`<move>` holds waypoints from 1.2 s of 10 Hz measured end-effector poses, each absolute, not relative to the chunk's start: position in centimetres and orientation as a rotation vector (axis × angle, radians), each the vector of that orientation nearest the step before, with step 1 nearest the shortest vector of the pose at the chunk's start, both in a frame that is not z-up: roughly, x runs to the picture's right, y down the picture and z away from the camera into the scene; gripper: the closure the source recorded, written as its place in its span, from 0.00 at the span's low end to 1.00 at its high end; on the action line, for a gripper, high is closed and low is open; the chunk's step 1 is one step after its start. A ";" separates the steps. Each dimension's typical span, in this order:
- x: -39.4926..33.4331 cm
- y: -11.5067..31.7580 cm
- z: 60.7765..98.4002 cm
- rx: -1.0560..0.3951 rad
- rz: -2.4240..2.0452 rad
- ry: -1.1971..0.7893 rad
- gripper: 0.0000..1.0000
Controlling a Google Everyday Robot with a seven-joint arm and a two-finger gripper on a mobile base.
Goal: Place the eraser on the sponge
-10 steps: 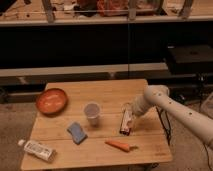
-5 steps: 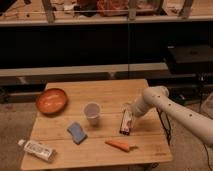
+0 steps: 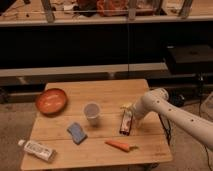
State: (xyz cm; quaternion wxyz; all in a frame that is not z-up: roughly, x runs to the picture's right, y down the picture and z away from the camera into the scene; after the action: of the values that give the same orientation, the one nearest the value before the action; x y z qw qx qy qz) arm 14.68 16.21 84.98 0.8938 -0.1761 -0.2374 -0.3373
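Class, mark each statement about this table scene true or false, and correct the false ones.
1. The gripper is at the eraser, on the picture's right of the cup. True.
2. The eraser lies on the sponge. False: the sponge lies bare, front-left of the cup, apart from the eraser.
3. The carrot lies in the bowl. False: it lies on the table near the front edge.
4. The bowl stands at the table's left side in the picture. True.
5. The cup is tipped over. False: it stands upright.
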 end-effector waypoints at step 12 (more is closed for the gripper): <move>11.7 19.1 86.4 -0.598 -0.911 -0.450 0.99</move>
State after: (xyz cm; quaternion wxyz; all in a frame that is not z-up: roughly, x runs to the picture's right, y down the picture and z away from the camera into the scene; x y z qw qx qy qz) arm 11.65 19.06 86.37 0.8312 -0.2821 -0.2121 -0.4295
